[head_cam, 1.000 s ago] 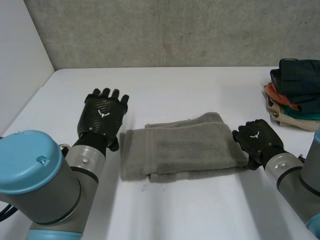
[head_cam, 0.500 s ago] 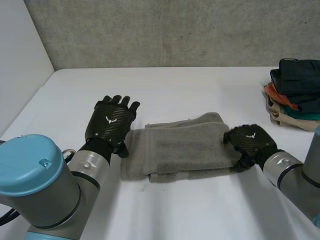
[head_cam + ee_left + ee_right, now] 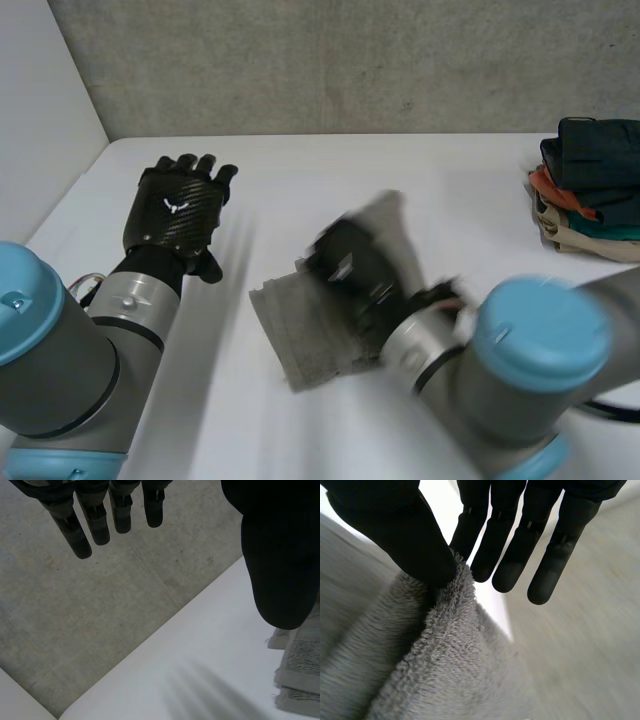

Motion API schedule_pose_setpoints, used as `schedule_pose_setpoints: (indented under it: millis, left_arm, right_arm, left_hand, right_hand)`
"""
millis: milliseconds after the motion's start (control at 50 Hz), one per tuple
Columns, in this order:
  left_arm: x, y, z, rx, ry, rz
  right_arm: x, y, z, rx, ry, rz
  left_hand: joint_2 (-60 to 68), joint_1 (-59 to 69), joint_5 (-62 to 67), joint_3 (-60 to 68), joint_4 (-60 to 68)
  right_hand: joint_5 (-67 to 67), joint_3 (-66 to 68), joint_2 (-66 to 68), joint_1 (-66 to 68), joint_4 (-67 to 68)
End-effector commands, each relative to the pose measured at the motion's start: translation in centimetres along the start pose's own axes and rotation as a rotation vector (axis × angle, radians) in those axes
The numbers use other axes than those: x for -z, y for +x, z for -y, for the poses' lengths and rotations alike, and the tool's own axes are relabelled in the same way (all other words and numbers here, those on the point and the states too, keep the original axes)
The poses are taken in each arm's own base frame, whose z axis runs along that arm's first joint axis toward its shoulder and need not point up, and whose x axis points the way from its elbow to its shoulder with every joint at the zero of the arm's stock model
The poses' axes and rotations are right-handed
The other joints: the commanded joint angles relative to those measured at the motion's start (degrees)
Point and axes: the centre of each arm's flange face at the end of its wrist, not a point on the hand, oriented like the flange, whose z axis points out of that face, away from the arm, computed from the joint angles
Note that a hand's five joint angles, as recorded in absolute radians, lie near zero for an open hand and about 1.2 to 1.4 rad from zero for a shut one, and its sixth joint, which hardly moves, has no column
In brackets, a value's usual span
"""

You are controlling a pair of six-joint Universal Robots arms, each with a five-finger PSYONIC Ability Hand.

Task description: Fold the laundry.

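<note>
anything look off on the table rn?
Nothing damaged or spilled. The grey towel lies askew on the table, one edge raised and pinched between the thumb and fingers of the right robot hand. The left robot hand is open, off the towel. The clothes pile sits stacked.

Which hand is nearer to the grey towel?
Right. The right hand pinches an edge of the grey towel between thumb and fingers; the left hand is open, apart from it, over bare table.

The towel [image 3: 295,335] is plain grey, the desk [image 3: 400,170] white, the left hand [image 3: 178,212] black; the clothes pile [image 3: 590,180] shows teal, orange, beige.
</note>
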Motion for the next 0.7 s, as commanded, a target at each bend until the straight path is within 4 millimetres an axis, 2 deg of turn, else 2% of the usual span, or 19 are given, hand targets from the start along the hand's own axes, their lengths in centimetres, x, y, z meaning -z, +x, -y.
schedule_pose_setpoints:
  millis: [20, 60, 80, 120, 140, 200, 220, 260, 300, 340, 360, 380, 420, 440, 480, 540, 600, 700]
  left_arm:
    - [0.0, -0.3, 0.4, 0.039, 0.011, 0.009]
    - [0.0, -0.4, 0.9, 0.078, 0.027, 0.011]
    - [0.0, -0.4, 1.0, 0.092, 0.032, 0.011]
    - [-0.2, -0.4, 1.4, 0.140, 0.046, 0.011]
    - [-0.3, -0.5, 1.8, 0.157, 0.057, 0.012]
    - [-0.6, -0.1, 2.5, 0.202, 0.075, -0.003]
    - [-0.6, 0.1, 2.7, 0.211, 0.076, -0.011]
    - [-0.4, 0.6, 3.1, 0.225, 0.073, -0.031]
    - [-0.1, 2.1, 3.5, 0.240, 0.063, -0.082]
    - [0.1, 3.4, 3.5, 0.248, 0.048, -0.124]
    - [0.2, 5.0, 3.4, 0.253, 0.028, -0.168]
    - [0.3, 5.6, 3.4, 0.254, 0.018, -0.188]
    - [0.3, 6.8, 3.1, 0.255, -0.005, -0.218]
    - [0.2, 8.2, 2.6, 0.257, -0.035, -0.250]
    - [-0.1, 9.1, 1.9, 0.258, -0.067, -0.261]
    - [-1.0, 11.2, -0.2, 0.254, -0.154, -0.259]
    - [-1.9, 12.0, -2.3, 0.228, -0.230, -0.228]
    - [-1.7, 12.4, -5.2, 0.156, -0.375, -0.210]
  right_arm:
    - [2.1, -6.6, 0.5, 0.022, 0.075, 0.268]
    - [2.0, -6.2, 0.7, 0.000, 0.078, 0.250]
    - [1.6, -5.1, 1.0, -0.043, 0.085, 0.209]
    - [1.2, -3.0, 1.0, -0.115, 0.073, 0.150]
    - [0.9, -0.3, 0.6, -0.214, 0.061, 0.077]
    - [0.7, 3.3, -0.5, -0.401, 0.042, -0.016]
    - [0.7, 5.0, -1.1, -0.542, 0.040, -0.053]
    - [0.8, 6.2, -1.6, -0.663, 0.031, -0.078]
    - [0.8, 7.7, -2.2, -0.820, 0.005, -0.096]
    - [0.7, 8.8, -2.7, -0.884, -0.023, -0.109]
    - [0.6, 9.2, -2.9, -0.906, -0.042, -0.112]
    - [0.5, 9.6, -3.8, -0.933, -0.100, -0.109]
    - [0.1, 9.4, -4.9, -0.954, -0.170, -0.089]
    - [-0.1, 9.2, -5.5, -0.960, -0.200, -0.080]
    - [-0.6, 9.0, -6.4, -0.950, -0.262, -0.054]
    - [-1.5, 7.9, -7.8, -0.931, -0.354, 0.009]
    - [-1.9, 7.1, -8.8, -0.932, -0.407, 0.044]
    - [-2.7, 5.1, -10.3, -0.920, -0.492, 0.119]
  left_hand:
    - [-1.6, -0.7, -2.3, -2.0, -1.5]
    - [-1.6, -0.7, -2.3, -2.0, -1.5]
    - [-1.4, -0.5, -2.2, -1.8, -1.3]
    - [-1.3, -0.4, -2.0, -1.7, -1.2]
    - [-1.3, -0.4, -2.0, -1.7, -1.2]
    - [-0.8, 0.1, -1.5, -1.2, -0.7]
    - [-0.8, 0.1, -1.5, -1.2, -0.6]
    - [-0.8, 0.1, -1.5, -1.2, -0.6]
    - [-0.6, 0.3, -1.3, -1.0, -0.5]
    - [-0.6, 0.3, -1.3, -1.0, -0.5]
    - [-0.6, 0.3, -1.3, -1.0, -0.5]
    - [-0.6, 0.3, -1.3, -1.0, -0.5]
    - [-0.6, 0.3, -1.3, -1.0, -0.5]
    - [-0.6, 0.3, -1.3, -1.0, -0.5]
    - [-0.6, 0.3, -1.3, -1.0, -0.5]
    - [-0.6, 0.3, -1.3, -1.0, -0.5]
    - [-0.3, 0.6, -1.0, -0.7, -0.1]
    - [0.9, 1.8, 0.2, 0.5, 1.0]
  right_hand:
    - [-21.1, -22.7, -22.3, -19.3, -23.4]
    - [-53.6, -55.2, -54.8, -51.8, -55.9]
    - [-56.4, -58.0, -57.6, -54.5, -58.6]
    - [-56.4, -58.0, -57.6, -54.5, -58.6]
    - [-56.4, -58.0, -57.6, -54.5, -58.6]
    - [-56.4, -58.0, -57.6, -54.5, -58.6]
    - [-56.4, -58.0, -57.6, -54.5, -58.6]
    - [-56.4, -58.0, -57.6, -54.5, -58.6]
    - [-56.4, -58.0, -57.6, -54.5, -58.6]
    - [-56.4, -58.0, -57.6, -54.5, -58.6]
    - [-56.4, -58.0, -57.6, -54.5, -58.6]
    - [-56.4, -58.0, -57.6, -54.5, -58.6]
    - [-56.4, -58.0, -57.6, -54.5, -58.6]
    - [-56.4, -58.0, -57.6, -54.5, -58.6]
    - [-56.4, -58.0, -57.6, -54.5, -58.6]
    - [-56.4, -58.0, -57.6, -54.5, -58.6]
    - [-56.4, -58.0, -57.6, -54.5, -58.6]
    - [-56.4, -58.0, -57.6, -54.5, -58.6]
